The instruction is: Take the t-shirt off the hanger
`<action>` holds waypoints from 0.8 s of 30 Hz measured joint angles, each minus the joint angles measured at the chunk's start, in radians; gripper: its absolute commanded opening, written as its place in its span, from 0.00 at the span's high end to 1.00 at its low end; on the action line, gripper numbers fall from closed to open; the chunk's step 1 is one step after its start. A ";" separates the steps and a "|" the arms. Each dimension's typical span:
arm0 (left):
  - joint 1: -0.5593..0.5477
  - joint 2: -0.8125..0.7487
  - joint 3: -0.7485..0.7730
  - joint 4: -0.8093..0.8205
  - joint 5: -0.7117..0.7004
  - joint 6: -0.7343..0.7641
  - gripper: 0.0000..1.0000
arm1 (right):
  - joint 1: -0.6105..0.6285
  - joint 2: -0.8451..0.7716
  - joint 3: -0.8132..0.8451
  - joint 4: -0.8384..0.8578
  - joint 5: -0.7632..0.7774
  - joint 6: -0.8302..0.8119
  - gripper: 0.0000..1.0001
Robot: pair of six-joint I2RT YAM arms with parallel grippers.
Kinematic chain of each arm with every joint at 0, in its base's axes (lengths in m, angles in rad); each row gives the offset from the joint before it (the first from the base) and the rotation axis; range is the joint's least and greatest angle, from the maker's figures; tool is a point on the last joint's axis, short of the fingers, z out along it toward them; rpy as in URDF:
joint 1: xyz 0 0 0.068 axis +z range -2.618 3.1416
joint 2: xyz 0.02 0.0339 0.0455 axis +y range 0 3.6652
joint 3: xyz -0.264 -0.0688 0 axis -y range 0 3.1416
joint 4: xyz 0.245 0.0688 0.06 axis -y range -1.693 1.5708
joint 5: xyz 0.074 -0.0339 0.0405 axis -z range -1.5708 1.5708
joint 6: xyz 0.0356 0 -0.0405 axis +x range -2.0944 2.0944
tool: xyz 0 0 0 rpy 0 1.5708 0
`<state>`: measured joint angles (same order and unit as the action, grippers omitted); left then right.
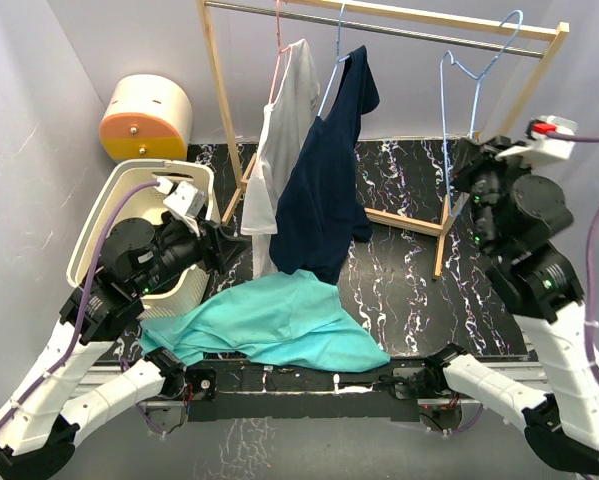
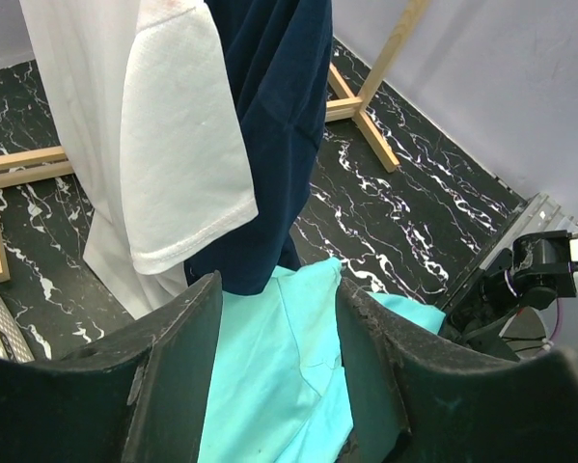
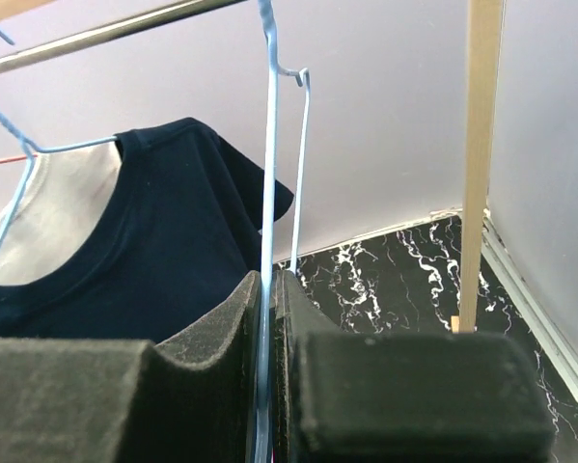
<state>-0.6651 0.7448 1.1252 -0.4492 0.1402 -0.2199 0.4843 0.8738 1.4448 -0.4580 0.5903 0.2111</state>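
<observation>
The site was a robotics lab cell: bare grey walls (image 1: 39, 90), a marble-print tabletop (image 1: 409, 190), a wooden garment rack (image 1: 219, 100), a laundry basket (image 1: 87, 240).

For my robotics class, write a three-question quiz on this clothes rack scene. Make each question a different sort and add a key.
1. True or false: the teal shirt lies on the table, off any hanger.
2. What does the right gripper pinch? A: the teal shirt. B: the empty blue hanger. C: nothing.
3. Fill in: the left gripper hovers above the teal shirt with its jaws ____.

Key: 1 true; 2 B; 3 open.
</observation>
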 measured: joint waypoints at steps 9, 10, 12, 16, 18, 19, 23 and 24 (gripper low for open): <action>0.000 -0.030 -0.050 -0.013 -0.006 -0.005 0.52 | 0.001 0.087 -0.077 0.149 0.052 -0.061 0.92; 0.000 -0.032 -0.055 -0.012 -0.006 -0.006 0.52 | 0.001 0.085 -0.081 0.160 0.056 -0.064 0.92; 0.000 -0.037 -0.063 -0.014 -0.009 -0.009 0.52 | 0.001 0.082 -0.082 0.182 0.066 -0.072 0.92; 0.000 -0.041 -0.076 -0.010 -0.009 -0.017 0.49 | 0.001 0.068 -0.088 0.224 0.077 -0.081 0.92; 0.000 -0.042 -0.086 -0.007 -0.006 -0.019 0.48 | 0.001 0.064 -0.088 0.243 0.082 -0.088 0.92; 0.000 -0.042 -0.091 -0.005 -0.004 -0.019 0.47 | 0.001 0.064 -0.088 0.254 0.085 -0.093 0.92; 0.000 -0.023 -0.095 -0.009 0.015 -0.016 0.44 | 0.001 0.098 -0.077 0.262 0.095 -0.108 0.92; 0.000 -0.015 -0.095 -0.011 0.022 -0.015 0.43 | 0.001 0.106 -0.072 0.262 0.095 -0.109 0.92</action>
<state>-0.6651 0.7300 1.0302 -0.4599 0.1623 -0.2352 0.4854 0.9794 1.3724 -0.1963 0.6857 0.1024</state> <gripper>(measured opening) 0.544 0.091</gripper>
